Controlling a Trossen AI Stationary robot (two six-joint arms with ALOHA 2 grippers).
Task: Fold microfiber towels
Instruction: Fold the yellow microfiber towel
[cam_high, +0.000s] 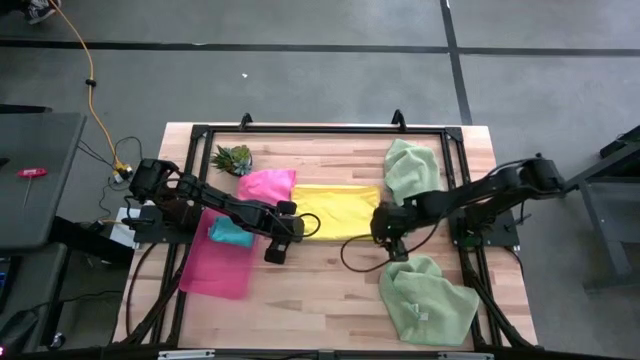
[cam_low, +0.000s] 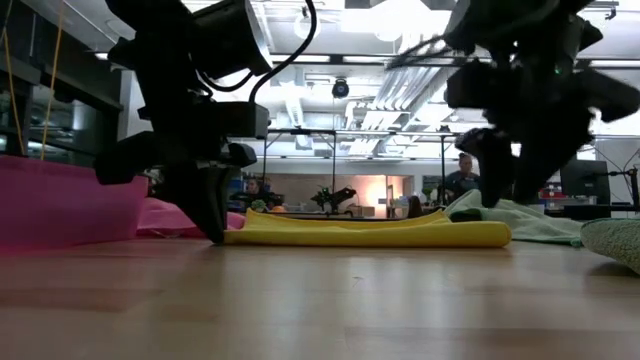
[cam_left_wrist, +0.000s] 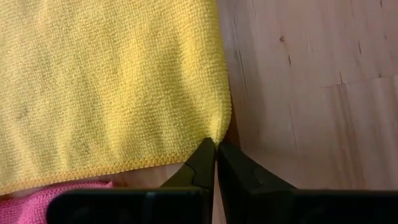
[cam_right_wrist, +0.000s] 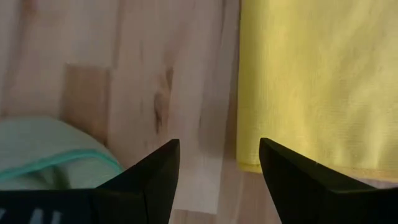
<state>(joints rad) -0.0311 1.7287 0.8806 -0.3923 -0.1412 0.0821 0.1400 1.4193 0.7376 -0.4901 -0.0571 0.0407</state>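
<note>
The yellow towel (cam_high: 338, 210) lies flat on the table's middle as a long rectangle; the low view shows the yellow towel (cam_low: 370, 233) thick along its near edge. My left gripper (cam_left_wrist: 216, 147) is shut on its near-left corner, with the fingers down at the table (cam_low: 215, 228). My right gripper (cam_right_wrist: 217, 163) stands open above bare wood just off the towel's near-right corner (cam_high: 385, 235), touching nothing. A hot pink towel (cam_high: 266, 184) and a teal towel (cam_high: 229, 232) lie left of the yellow one. Two pale green towels lie crumpled at far right (cam_high: 411, 166) and near right (cam_high: 430, 298). My left gripper pinches the yellow towel's near-left corner (cam_left_wrist: 215, 132) between its two fingertips. The fingers come from above, slanting steeply down. Whether they have one layer or several I cannot tell. The towel lies flat on the table, slack.
A translucent pink tray (cam_high: 213, 266) sits at the near left, seen in the low view as a pink wall (cam_low: 60, 205). A small spiky plant (cam_high: 232, 158) stands at the far left. A black frame (cam_high: 320, 130) rims the table. Bare wood (cam_high: 320, 290) lies near the front.
</note>
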